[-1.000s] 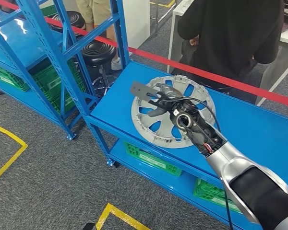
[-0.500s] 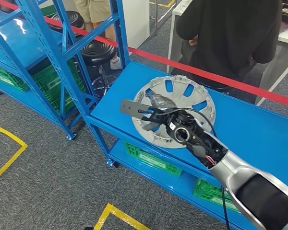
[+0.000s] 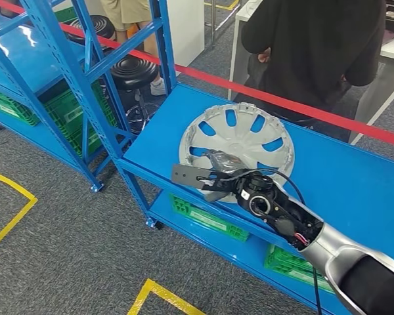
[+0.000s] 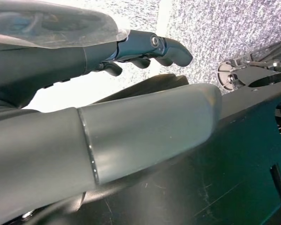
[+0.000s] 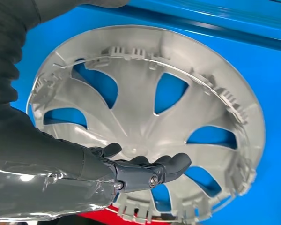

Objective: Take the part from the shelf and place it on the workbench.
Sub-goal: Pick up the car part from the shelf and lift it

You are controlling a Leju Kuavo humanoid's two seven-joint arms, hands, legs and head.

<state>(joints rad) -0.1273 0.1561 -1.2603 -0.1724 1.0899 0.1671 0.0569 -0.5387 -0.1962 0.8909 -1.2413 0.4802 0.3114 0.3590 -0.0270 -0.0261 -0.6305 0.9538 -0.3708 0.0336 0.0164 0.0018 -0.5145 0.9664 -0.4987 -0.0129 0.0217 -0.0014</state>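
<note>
— At the near edge of the blue metal shelf (image 3: 333,177), where is the part?

— The flat dark metal bracket (image 3: 189,175) sticks out to the left from the right hand (image 3: 224,184), just beside the round silver wheel cover (image 3: 244,138). It is fixed to the wrist; the part is the wheel cover, which the fingers do not hold yet.

— How to carry it well?

— I would grasp the wheel cover first, keep it level, and clear the shelf's upright post (image 3: 86,98) on the left when turning toward the workbench.

— And the left hand (image 4: 96,117)?

— Its fingers curl a little, but I cannot tell if they close.
</note>
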